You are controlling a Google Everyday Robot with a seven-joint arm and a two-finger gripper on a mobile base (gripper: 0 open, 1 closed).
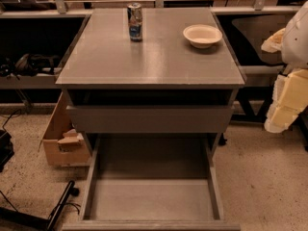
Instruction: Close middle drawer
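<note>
The middle drawer (150,199) stands pulled far out toward the camera, its grey tray showing. Above it a drawer front (149,118) sits under the cabinet top (154,61), which bears a can (135,22) and a bowl (202,35). The gripper (283,107) hangs at the right edge, apart from the cabinet.

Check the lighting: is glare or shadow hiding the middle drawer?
Camera view: warm, dim light; soft glare on the cabinet top, none in the middle drawer, shaded only at its back; deep shadow under the top; gripper lit at the right edge.
</note>
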